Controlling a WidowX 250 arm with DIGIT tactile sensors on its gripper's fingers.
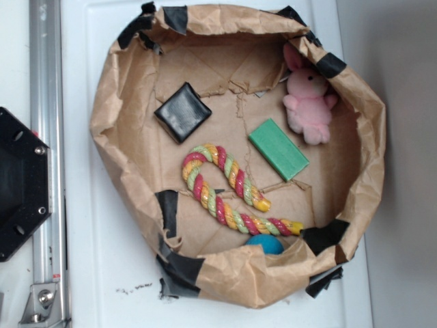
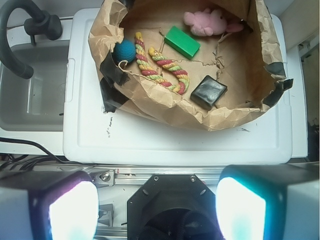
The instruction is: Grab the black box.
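The black box is a small glossy square block lying flat on the brown paper at the upper left of the paper nest. In the wrist view it lies near the nest's near right wall. My gripper is open and empty, its two fingers wide apart at the bottom of the wrist view, high above the robot base and well short of the nest. The gripper does not show in the exterior view.
The brown paper nest with black tape patches holds a green block, a coloured rope toy, a pink plush rabbit and a blue ball. It stands on a white board. The black robot base and a metal rail are at the left.
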